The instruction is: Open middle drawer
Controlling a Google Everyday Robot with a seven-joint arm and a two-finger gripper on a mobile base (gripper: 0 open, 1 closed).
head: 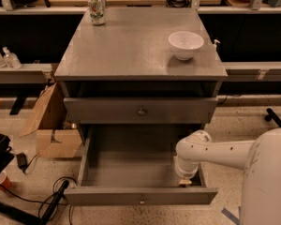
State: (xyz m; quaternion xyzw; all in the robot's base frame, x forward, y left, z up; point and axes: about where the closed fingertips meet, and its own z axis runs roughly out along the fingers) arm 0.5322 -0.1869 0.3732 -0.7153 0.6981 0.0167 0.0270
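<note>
The grey cabinet (131, 55) has its middle drawer (131, 163) pulled far out, showing a plain grey inside. That drawer's flat front (107, 196) faces me low in the view, with a small brass knob (141, 201). Above it the top drawer (103, 110) sits nearly closed with its own knob (141, 111). My white arm reaches in from the right. My gripper (184, 182) points down inside the drawer's front right corner, just behind the front panel. Whatever lies under the open drawer is hidden.
A white bowl (186, 44) and a patterned can (96, 9) stand on the cabinet top. A cardboard box (51, 125) leans at the cabinet's left. Cables and a dark object (0, 153) lie on the floor at lower left. Shelving runs behind.
</note>
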